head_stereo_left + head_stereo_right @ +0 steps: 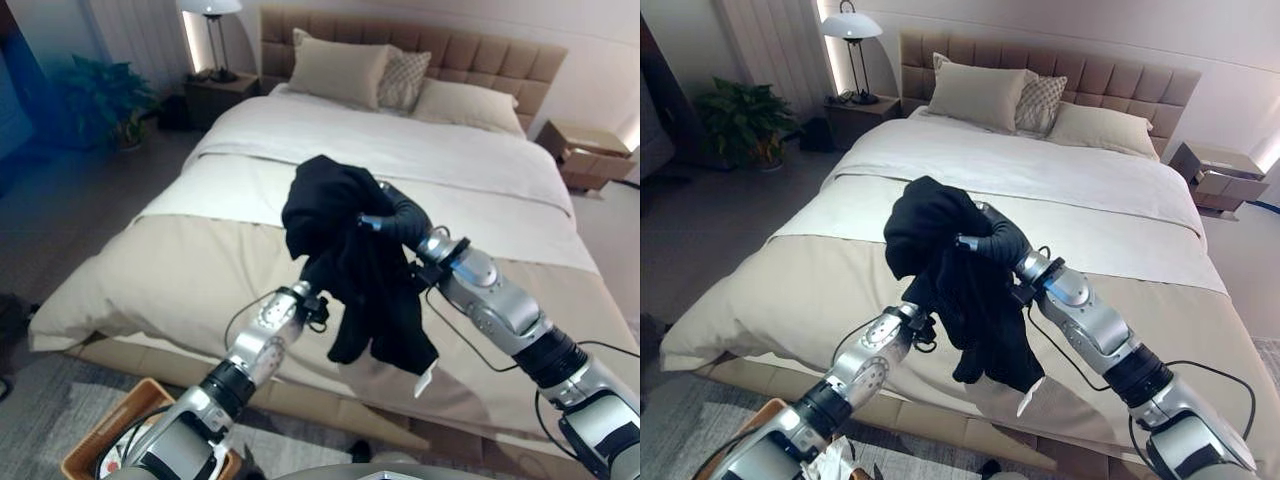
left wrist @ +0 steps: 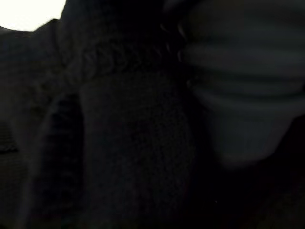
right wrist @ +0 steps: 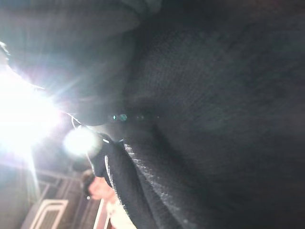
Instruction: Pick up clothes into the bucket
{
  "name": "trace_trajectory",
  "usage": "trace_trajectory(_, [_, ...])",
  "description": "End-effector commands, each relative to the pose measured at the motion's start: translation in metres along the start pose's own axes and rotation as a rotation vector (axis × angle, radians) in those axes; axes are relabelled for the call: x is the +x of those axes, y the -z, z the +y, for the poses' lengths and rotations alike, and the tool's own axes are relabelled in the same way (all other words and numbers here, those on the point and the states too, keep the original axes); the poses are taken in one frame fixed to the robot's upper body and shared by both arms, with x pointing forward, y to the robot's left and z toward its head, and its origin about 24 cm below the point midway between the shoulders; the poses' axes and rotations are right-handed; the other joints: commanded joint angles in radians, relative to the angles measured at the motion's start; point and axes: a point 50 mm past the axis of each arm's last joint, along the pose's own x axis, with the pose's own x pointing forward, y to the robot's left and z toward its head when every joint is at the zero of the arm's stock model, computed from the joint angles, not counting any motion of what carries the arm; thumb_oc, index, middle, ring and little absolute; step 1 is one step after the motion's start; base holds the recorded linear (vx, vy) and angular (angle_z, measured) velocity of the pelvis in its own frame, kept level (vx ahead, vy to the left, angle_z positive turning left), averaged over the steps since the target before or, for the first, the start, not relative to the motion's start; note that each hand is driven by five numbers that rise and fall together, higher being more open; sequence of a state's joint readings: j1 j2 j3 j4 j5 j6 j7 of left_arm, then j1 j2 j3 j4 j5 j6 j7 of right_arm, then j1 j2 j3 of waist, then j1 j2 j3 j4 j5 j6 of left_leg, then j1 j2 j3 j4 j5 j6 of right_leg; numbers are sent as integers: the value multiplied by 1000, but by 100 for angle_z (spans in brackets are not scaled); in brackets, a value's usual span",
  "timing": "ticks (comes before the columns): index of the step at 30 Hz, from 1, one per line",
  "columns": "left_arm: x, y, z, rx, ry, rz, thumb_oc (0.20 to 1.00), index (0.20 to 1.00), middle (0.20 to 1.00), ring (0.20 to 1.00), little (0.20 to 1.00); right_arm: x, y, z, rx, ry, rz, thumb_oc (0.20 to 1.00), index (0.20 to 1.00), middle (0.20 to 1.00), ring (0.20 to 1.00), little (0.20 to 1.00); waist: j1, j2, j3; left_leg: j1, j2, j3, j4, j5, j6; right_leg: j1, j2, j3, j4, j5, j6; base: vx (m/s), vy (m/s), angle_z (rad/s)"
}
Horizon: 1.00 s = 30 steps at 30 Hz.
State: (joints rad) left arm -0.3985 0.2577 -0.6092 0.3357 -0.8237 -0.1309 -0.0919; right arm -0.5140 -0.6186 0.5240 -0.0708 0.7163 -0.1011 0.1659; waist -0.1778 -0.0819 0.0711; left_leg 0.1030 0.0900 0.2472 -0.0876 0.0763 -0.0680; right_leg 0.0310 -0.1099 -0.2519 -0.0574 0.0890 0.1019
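Nearest, a woven brown basket point(image 1: 95, 445) sits on the floor by the bed's near left corner. Above it the left hand point(image 1: 312, 300) is buried under a black knitted garment point(image 1: 345, 265), so whether it grips cannot be told. The garment hangs in the air over the bed's near edge (a white tag point(image 1: 424, 380) dangles from its hem), bunched on the right hand point(image 1: 385, 215), whose fingers are partly in view. Beyond lies the large beige-and-white bed point(image 1: 200, 270) with pillows point(image 1: 340, 65).
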Motion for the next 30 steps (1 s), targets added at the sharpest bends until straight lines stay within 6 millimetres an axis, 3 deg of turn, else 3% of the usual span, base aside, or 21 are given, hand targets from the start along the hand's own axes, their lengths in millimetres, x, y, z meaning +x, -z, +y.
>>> trace_trajectory(1, [25, -16, -27, -73, 180, -38, 1000, 1000, 1000, 1000, 1000, 26, -39, 8, 51, -73, -211, 200, 200, 200, 200, 200, 6, -30, -13, 34, -4, -58, 41, -98, 23, 8, -85, 2, 64, -7, 93, 17, -8, -4])
trace_trajectory(6, [19, -6, -20, -245, 181, -48, 1000, 1000, 1000, 1000, 1000, 25, -39, 9, 78, -96, -218, 200, 200, 200, 200, 200, 0, -33, -24, 41, -1, -50, 41, -102, 23, 7, -81, 13, 65, -12, 90, 16, -15, -13])
trace_trajectory(7, [16, -5, -17, -247, 163, -62, 200, 200, 200, 200, 200, 24, -38, 8, 77, -95, -219, 200, 200, 200, 200, 200, 1, -34, -26, 41, 0, -49, 42, -103, 23, 8, -80, 14, 65, -12, 90, 0, -28, -4])
trace_trajectory(16, [6, -9, -5, -325, 66, -159, 200, 200, 200, 200, 200, 8, -28, -3, 88, -10, -201, 200, 200, 200, 200, 200, 17, -37, -22, 35, 4, -65, 49, -102, 21, 21, -80, 3, 63, -16, 86, 2, -10, 0])
trace_trajectory(29, [0, -20, -5, -419, 62, -251, 200, 200, 200, 200, 200, -13, -15, -23, 132, 133, -196, 200, 200, 200, 200, 200, 25, -39, -19, 29, 0, -80, 58, -106, 23, 28, -83, -15, 62, -18, 85, 0, 0, 0])
trace_trajectory(30, [-1, -21, -5, -431, 63, -261, 200, 200, 200, 200, 200, -15, -14, -25, 135, 152, -195, 517, 517, 517, 517, 517, 27, -39, -18, 29, 0, -81, 59, -107, 24, 29, -84, -16, 62, -18, 85, 0, 0, 0])
